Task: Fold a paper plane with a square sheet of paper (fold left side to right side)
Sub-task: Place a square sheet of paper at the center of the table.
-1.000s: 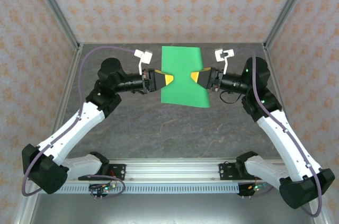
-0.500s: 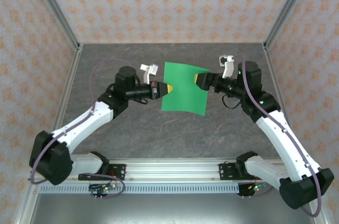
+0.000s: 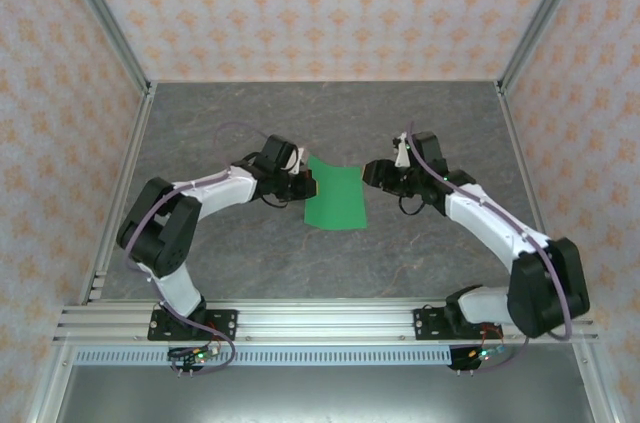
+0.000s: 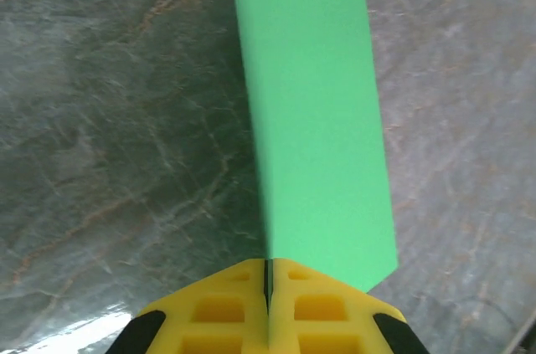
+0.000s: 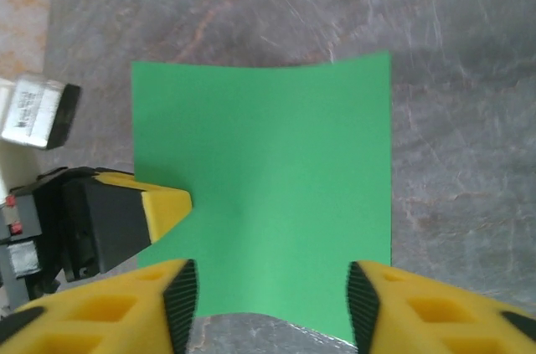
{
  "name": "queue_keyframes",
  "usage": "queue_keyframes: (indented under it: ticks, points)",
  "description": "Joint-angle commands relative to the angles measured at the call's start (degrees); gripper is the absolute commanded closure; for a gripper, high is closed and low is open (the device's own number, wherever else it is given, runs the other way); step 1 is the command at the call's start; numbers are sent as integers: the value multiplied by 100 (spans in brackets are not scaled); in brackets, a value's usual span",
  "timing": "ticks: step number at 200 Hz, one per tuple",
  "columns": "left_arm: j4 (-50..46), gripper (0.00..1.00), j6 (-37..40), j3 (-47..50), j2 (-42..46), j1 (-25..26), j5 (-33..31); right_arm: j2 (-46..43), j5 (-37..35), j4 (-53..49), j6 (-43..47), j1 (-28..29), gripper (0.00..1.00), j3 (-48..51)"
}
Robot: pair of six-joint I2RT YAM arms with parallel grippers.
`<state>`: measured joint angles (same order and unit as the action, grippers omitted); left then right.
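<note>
The square sheet of paper [image 3: 337, 201] is bright green and sits mid-table, looking narrow from above. In the left wrist view the sheet [image 4: 318, 120] runs away from my left gripper [image 4: 268, 274], whose yellow fingers are pressed together on its near edge. From above, the left gripper [image 3: 308, 183] sits at the sheet's left edge. My right gripper [image 3: 368, 173] is at the sheet's upper right. In the right wrist view the right gripper [image 5: 272, 304] stands open, its pads wide apart over the near edge of the sheet [image 5: 268, 187], which bows slightly. One left finger [image 5: 163, 203] lies over the sheet's left side.
The grey marbled tabletop [image 3: 250, 123] stretches around the sheet. Patterned walls close off the back and sides, with metal posts at the corners. An aluminium rail [image 3: 320, 321] carrying both arm bases runs along the near edge.
Both arms have drawn in toward the table's middle and brought the sheet nearer. The sheet now looks narrower from above. The right gripper's jaws have come apart off the sheet's right edge.
</note>
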<state>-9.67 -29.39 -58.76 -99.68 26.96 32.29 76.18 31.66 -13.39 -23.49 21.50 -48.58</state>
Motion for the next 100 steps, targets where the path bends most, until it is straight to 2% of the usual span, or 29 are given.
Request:
queue_keyframes:
  ticks: [1,29,57,100]
  points:
    - [-596,100,460,-308,-59,-24,-341,409,194,734,-537,86,56,169]
    - [-705,100,490,-408,-89,-29,-348,1084,267,1144,-852,142,65,218]
    - [-753,99,482,-482,-132,-32,-273,1740,324,1023,-914,190,69,-23]
    - [-421,81,170,-496,-208,-20,179,2326,139,579,-833,232,71,-210]
